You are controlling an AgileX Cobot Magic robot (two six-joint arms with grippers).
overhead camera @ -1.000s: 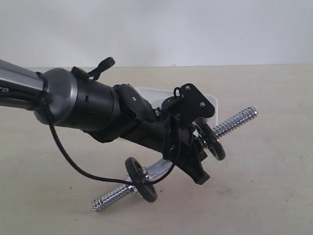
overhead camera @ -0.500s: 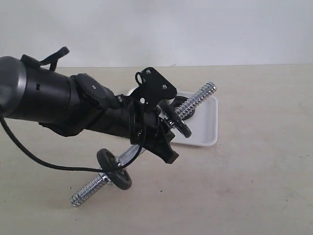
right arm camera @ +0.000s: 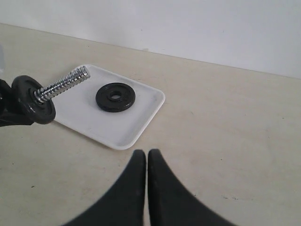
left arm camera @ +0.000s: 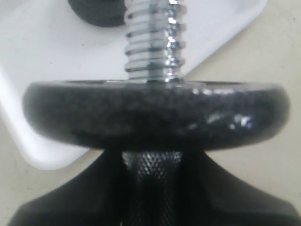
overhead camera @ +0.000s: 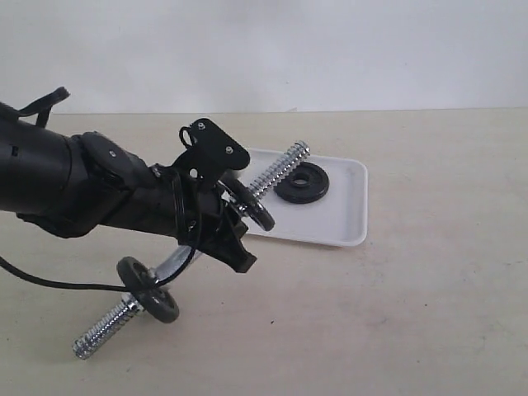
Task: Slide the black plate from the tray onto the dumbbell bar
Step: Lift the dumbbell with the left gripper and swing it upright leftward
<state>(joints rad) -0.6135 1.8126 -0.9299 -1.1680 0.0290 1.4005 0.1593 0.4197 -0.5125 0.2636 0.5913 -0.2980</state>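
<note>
My left gripper (overhead camera: 213, 235) is shut on the knurled middle of the dumbbell bar (overhead camera: 279, 170) and holds it tilted above the table. Two black plates ride on the bar, one near its low end (overhead camera: 148, 289) and one just past my fingers (overhead camera: 250, 205). In the left wrist view that upper plate (left arm camera: 155, 115) fills the frame, with the bar's thread (left arm camera: 153, 40) beyond it and the gripper (left arm camera: 151, 188) around the grip. A third black plate (overhead camera: 302, 182) lies flat on the tray (overhead camera: 346, 223). My right gripper (right arm camera: 147, 155) is shut on nothing, over bare table near the tray (right arm camera: 127, 134).
The bar's upper threaded end hangs over the tray's near left part. The low threaded end (overhead camera: 101, 332) is close to the tabletop. A black cable (overhead camera: 49, 283) loops under the left arm. A white wall stands behind the table.
The left arm has swung left with the bar and its two plates. The plate lying on the tray has come into full view.
</note>
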